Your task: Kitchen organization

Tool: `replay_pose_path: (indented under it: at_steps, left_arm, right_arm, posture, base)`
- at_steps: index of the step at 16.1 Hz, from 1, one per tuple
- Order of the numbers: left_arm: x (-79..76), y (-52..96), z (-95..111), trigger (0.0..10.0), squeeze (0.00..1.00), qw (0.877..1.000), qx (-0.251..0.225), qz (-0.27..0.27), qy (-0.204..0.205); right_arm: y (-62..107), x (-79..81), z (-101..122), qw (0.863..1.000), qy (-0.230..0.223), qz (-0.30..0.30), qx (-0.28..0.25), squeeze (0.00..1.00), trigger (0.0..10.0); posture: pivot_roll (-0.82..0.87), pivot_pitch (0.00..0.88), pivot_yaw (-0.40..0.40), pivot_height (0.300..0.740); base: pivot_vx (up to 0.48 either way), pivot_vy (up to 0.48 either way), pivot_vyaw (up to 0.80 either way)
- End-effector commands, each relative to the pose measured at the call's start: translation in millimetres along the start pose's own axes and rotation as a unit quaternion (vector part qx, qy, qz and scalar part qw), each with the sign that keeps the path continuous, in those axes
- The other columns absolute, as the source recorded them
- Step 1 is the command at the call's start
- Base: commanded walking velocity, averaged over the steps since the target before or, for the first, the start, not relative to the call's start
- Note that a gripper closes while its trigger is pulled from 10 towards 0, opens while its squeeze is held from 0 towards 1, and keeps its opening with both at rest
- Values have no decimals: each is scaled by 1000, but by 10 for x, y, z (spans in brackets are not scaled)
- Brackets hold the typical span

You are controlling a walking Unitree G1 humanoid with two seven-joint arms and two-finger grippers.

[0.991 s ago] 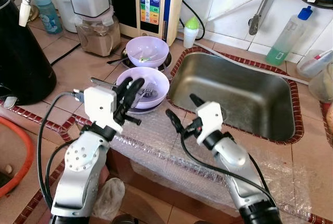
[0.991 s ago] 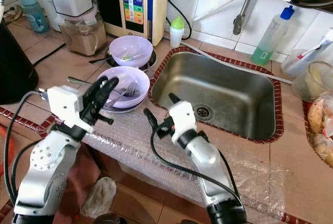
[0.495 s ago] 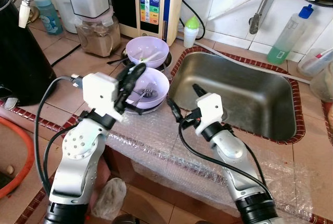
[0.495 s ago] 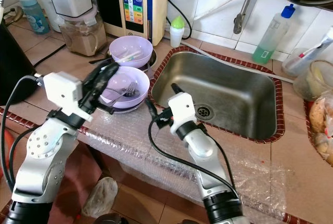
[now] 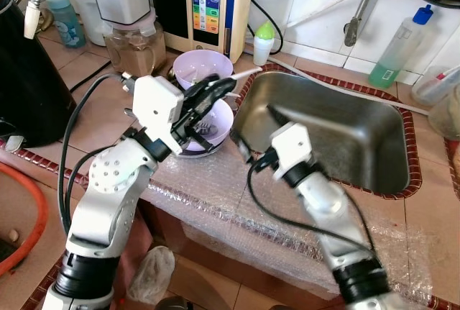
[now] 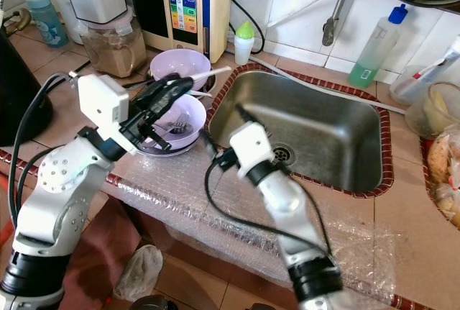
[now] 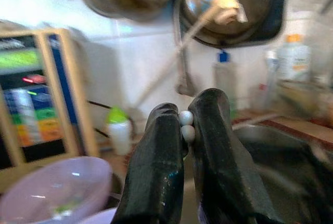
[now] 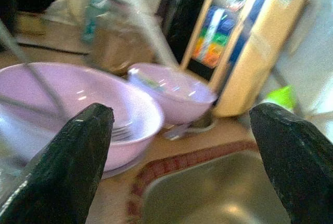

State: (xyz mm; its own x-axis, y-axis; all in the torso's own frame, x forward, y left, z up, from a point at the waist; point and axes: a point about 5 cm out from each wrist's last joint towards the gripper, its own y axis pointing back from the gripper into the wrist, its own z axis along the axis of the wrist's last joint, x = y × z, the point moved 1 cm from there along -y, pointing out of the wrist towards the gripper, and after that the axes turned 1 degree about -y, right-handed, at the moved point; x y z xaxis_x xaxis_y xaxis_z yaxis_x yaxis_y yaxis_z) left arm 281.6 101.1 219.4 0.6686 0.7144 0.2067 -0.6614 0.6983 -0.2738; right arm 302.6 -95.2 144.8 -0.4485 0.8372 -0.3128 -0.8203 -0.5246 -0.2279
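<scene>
Two lilac bowls stand on the counter left of the steel sink (image 5: 345, 134). The near bowl (image 5: 214, 119) holds a fork and rests on a plate. Behind it is the far bowl (image 5: 192, 65). My left gripper (image 5: 219, 85) hovers between the two bowls, shut on thin white chopsticks (image 5: 244, 75) that point toward the sink. The left wrist view shows their two round ends (image 7: 186, 124) pinched between the fingers. My right gripper (image 5: 256, 130) is open at the sink's left rim. Its wrist view shows the near bowl (image 8: 78, 96) and the far bowl (image 8: 174, 91).
A blender jar of brown powder (image 5: 135, 45), a water purifier (image 5: 214, 1) and a green-capped bottle (image 5: 264, 42) line the back. A big black appliance (image 5: 25, 87) stands far left. Bubble wrap (image 5: 215, 195) covers the counter's front edge. A green soap bottle (image 5: 397, 51) stands behind the sink.
My left gripper has moved forward from over the near bowl toward the far bowl and now holds the white chopsticks raised. The right gripper has shifted slightly toward the sink rim.
</scene>
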Motion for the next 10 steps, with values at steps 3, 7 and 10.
replay_pose_path:
  at_steps: [3,7,10]
  left_arm:
    - [-116,-56,-107,0,0,998,28,-47,27]
    - [-170,-159,-116,0,0,997,21,-53,45]
    - [-182,-180,-108,0,0,997,20,-56,53]
  right_arm:
    - [-13,-145,6,1000,24,-13,-3,0,10000]
    - [-74,-94,-34,1000,10,16,4,0,8275]
    - [-85,-100,-53,1000,4,13,6,0,0]
  posture:
    - [16,0,-2,740]
    - [6,0,5,740]
    - [5,0,3,740]
  base:
    - [0,0,0]
    - [0,0,0]
    - [0,0,0]
